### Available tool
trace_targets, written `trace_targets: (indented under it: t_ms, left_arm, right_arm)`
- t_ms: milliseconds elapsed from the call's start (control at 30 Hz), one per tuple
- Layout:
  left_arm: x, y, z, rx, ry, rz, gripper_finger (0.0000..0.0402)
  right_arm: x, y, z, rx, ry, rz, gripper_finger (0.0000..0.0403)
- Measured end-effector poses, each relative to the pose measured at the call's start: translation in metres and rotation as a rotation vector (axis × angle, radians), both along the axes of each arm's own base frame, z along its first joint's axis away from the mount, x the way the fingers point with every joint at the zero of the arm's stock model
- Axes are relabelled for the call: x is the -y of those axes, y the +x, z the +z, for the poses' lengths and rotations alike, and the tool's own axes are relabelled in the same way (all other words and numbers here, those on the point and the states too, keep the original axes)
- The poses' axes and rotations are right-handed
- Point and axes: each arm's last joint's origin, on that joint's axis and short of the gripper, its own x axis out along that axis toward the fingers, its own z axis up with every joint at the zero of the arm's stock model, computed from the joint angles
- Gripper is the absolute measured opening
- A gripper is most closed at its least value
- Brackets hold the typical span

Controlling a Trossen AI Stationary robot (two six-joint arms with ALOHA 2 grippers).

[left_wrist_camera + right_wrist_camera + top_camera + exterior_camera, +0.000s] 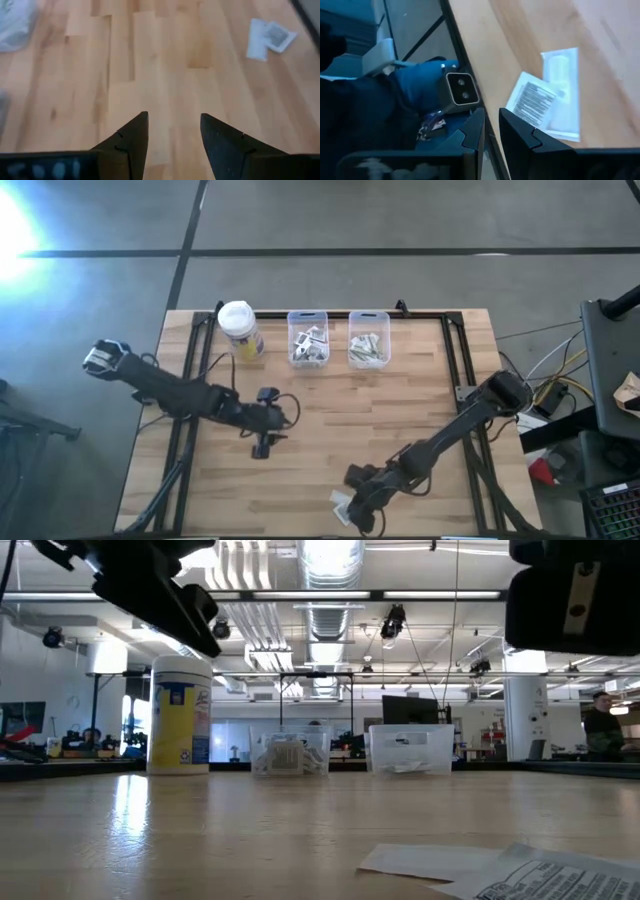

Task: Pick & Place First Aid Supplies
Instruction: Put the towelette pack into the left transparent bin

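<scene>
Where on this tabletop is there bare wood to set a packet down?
Bare wood runs between the two clear bins and the two grippers, and along the right side. Crowded: the near edge, where the right gripper hangs over two packets, and around the left gripper.

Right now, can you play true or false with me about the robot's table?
1. Two white packets lie near the table's front edge. True.
2. The yellow tub lies tipped on its side. False: it stands upright.
3. Both clear bins are empty. False: each holds packets.
4. The left end effector is open and holds nothing. True.
5. The right end effector grips the tub. False: it is by the packets at the front edge, far from the tub.
</scene>
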Motion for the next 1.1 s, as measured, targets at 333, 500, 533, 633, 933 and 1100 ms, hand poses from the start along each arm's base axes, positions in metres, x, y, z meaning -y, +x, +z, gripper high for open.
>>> trace_targets:
  t_ms: [333, 500, 533, 633, 933, 1100]
  left_arm:
    - [0.017, -0.006, -0.005, 0.016, -0.032, -0.029, 0.0174]
    - [0.017, -0.006, -0.005, 0.015, -0.037, -0.024, 0.0174]
    - [0.017, -0.006, -0.005, 0.015, -0.037, -0.024, 0.0174]
    - [0.017, -0.006, -0.005, 0.015, -0.037, -0.024, 0.0174]
    - [0.017, -0.006, -0.005, 0.018, -0.03, -0.016, 0.0174]
    - [0.016, -0.006, -0.005, 0.021, -0.021, -0.006, 0.0174]
  right_arm:
    - [-0.01, 0.009, -0.036, -0.052, 0.024, 0.02, 0.0056]
    - [-0.012, 0.011, -0.058, -0.137, 0.043, -0.011, 0.0056]
    - [-0.012, 0.011, -0.06, -0.145, 0.045, -0.017, 0.0056]
    - [-0.013, 0.012, -0.062, -0.165, 0.066, -0.031, 0.0056]
    - [-0.005, 0.011, -0.067, -0.232, 0.039, -0.077, 0.0056]
    - [0.0, 0.01, -0.07, -0.26, -0.005, -0.108, 0.0056]
